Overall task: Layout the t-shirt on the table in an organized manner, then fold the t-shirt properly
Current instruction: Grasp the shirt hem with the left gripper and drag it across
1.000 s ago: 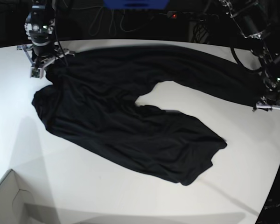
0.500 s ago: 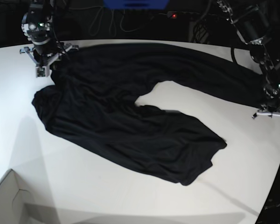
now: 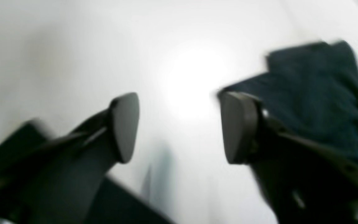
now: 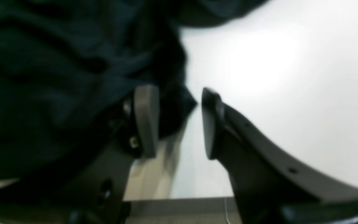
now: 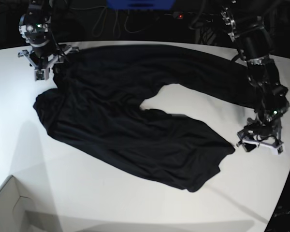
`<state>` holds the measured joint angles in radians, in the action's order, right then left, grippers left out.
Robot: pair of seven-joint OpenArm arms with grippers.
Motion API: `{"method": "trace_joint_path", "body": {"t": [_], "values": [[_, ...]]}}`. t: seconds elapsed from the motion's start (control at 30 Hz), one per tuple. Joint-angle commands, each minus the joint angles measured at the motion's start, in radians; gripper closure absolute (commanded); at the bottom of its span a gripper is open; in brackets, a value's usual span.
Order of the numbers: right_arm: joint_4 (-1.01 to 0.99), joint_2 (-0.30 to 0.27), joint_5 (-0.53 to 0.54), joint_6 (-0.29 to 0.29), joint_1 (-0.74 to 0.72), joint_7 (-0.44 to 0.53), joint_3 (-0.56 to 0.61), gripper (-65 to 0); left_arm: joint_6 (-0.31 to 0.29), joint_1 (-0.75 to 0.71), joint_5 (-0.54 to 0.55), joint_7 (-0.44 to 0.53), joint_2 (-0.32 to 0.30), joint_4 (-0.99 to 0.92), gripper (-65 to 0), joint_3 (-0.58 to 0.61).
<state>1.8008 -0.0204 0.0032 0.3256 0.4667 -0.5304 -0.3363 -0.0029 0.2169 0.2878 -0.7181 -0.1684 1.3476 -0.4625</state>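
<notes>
We see the t-shirt (image 5: 130, 116) lying in a rumpled arc across the table (image 5: 111, 198). Left gripper (image 3: 179, 127): jaws wide apart over bare white surface, holding nothing, cloth just beside one finger. Right gripper (image 4: 179, 121): jaws parted at the shirt's far corner, a fabric edge between them, unclamped.

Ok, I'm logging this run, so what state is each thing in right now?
t-shirt: spread in a bent, wrinkled arc, not folded, lying on the table.
left gripper: open, nothing between the jaws, shirt edge just beside one finger.
right gripper: open, over the shirt's edge, not clamping it.
table: bare white around the shirt.
</notes>
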Motion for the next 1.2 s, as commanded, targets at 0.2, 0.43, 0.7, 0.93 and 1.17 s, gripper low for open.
{"method": "trace_joint_path", "body": {"t": [0.2,0.43,0.7,0.93,1.17], "values": [[0.020,-0.006,0.004,0.007,-0.015,0.019,-0.037,-23.2,0.001,0.091,0.003,0.165,-0.021,-0.221,-42.1,0.104],[0.018,-0.008,0.004,0.007,-0.012,0.019,-0.056,-23.2,-0.001,0.180,0.003,0.297,-0.023,-0.471,-42.1,0.140],[0.018,-0.011,0.004,0.007,-0.007,0.016,-0.056,-23.2,-0.003,0.224,0.003,0.351,-0.023,-0.567,-42.0,0.140],[0.017,-0.023,0.004,0.007,-0.007,0.011,-0.056,-23.2,-0.003,0.246,0.003,0.352,-0.012,-0.567,-26.2,0.140],[0.017,-0.034,0.004,0.007,-0.007,0.011,-0.056,-23.2,-0.003,0.264,0.003,0.352,0.005,-0.569,-23.3,0.140]]}}
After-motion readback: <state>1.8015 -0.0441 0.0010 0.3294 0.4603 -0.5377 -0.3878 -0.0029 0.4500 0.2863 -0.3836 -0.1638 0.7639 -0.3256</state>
